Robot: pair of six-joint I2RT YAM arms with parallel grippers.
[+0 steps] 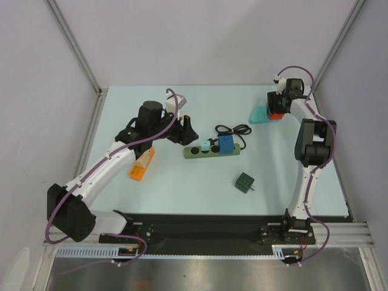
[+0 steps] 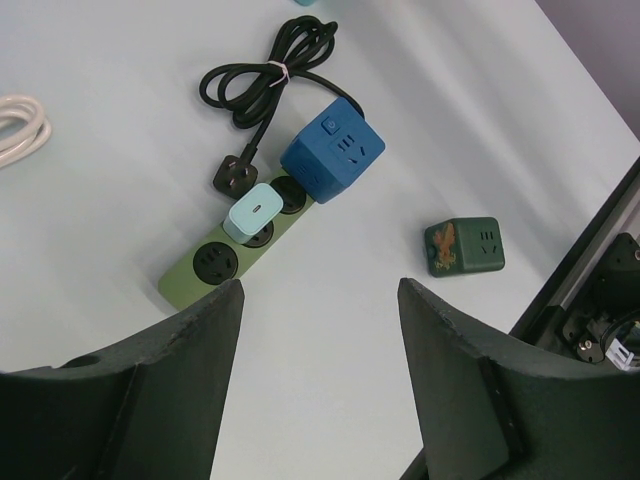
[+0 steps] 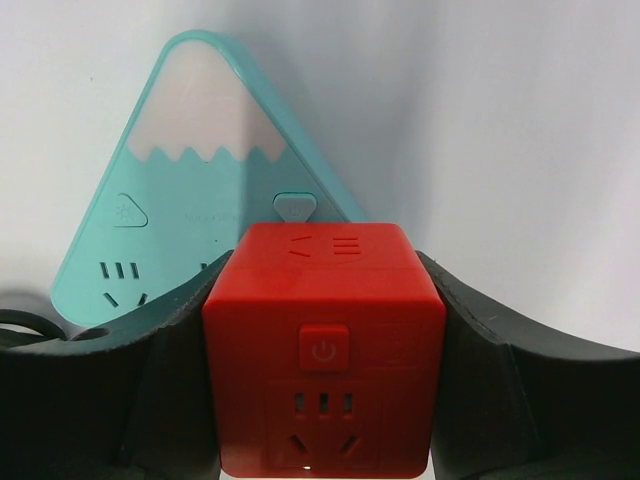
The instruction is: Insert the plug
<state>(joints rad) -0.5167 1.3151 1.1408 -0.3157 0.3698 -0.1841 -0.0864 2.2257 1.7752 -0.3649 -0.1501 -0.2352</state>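
A green power strip (image 1: 206, 151) lies mid-table, with a light teal plug (image 1: 207, 145) and a blue cube adapter (image 1: 226, 145) plugged into it; one socket at its left end is free (image 2: 215, 262). My left gripper (image 1: 183, 130) is open and empty, just left of the strip; the strip (image 2: 200, 285), teal plug (image 2: 252, 212) and blue cube (image 2: 333, 158) show ahead of its fingers (image 2: 200, 340). My right gripper (image 1: 277, 112) at the far right is shut on a red cube adapter (image 3: 322, 350). A dark green cube adapter (image 1: 245, 182) lies loose in front.
A teal mountain-shaped socket block (image 3: 200, 190) lies just left of the red cube, also seen from above (image 1: 259, 114). An orange object (image 1: 140, 165) lies under the left arm. The strip's black cord (image 1: 233, 130) is coiled behind it. A white cable (image 2: 20, 125) lies at left.
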